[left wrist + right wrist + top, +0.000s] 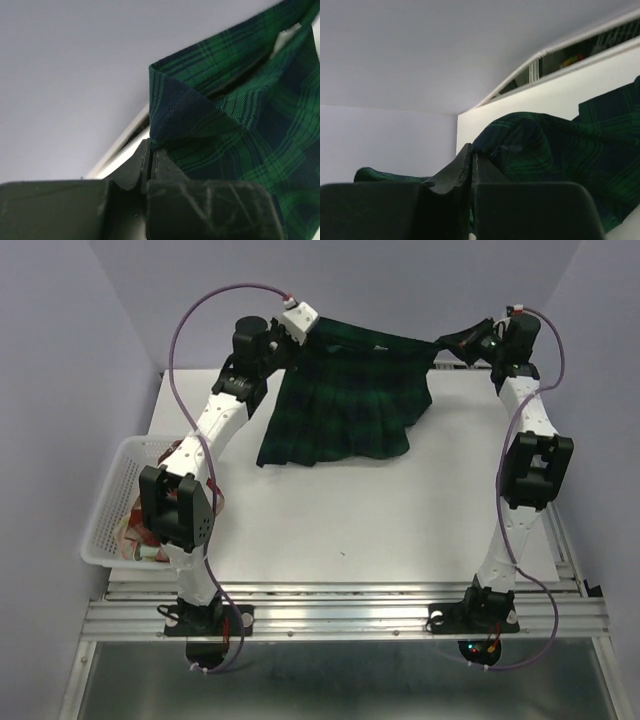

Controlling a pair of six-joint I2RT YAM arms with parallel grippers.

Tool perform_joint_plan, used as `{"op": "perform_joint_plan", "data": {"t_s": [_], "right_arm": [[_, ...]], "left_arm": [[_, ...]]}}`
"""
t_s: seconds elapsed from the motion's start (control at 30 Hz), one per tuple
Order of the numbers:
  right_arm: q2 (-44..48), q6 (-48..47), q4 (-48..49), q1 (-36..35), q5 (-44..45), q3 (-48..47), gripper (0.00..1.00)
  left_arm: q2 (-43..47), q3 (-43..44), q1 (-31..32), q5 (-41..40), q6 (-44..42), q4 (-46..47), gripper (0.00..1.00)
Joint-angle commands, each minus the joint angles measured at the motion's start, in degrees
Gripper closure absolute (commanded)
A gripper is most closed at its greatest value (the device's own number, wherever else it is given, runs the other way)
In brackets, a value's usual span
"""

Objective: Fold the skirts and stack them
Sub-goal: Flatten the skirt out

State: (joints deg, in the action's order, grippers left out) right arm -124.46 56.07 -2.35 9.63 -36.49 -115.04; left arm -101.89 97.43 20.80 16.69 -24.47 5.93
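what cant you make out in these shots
- Top view: the left arm covers much of the basket; its contents beyond some red-cream cloth are unclear.
- Wrist views: the frame edges cut off most of the green plaid skirt.
- Top view: the skirt hides part of the table.

— What's lying on your table right now?

— Your grippers hold one thing up over the white table: the dark green plaid skirt (340,415), at the far middle. Its lower hem rests on the board, spread from left to right, and the upper part rises off the surface.

— Anything else you'd see there?

— A white mesh basket (100,528) sits at the left edge, on the near side. You can't tell whether it stands on the board or just beside it. There's also a tiny dark speck (343,553) near the middle.
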Motion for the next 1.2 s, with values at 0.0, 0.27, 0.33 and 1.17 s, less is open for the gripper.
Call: {"op": "perform_joint_plan", "data": {"t_s": [0.0,0.27,0.33,1.17], "right_arm": [[0.8,0.4,10.3,0.8,3.9,-11.4,0.99],[4.6,0.3,13.5,0.8,-1.7,-18.6,0.99],[8.3,-2.5,14.0,0.8,-3.6,-10.1,0.99],[28.9,-47.6,-23.6,1.4,18.8,45.9,0.98]], "left_arm": [[-0.2,15.8,-3.0,-0.2,-5.8,6.9,1.00],[11.1,2.2,-4.3,3.9,-14.5,17.1,1.00],[16.4,-9.8,-4.3,8.5,-20.1,16.8,1.00],[33.0,-56.6,33.8,10.1,-23.9,-2.8,0.60]]}}
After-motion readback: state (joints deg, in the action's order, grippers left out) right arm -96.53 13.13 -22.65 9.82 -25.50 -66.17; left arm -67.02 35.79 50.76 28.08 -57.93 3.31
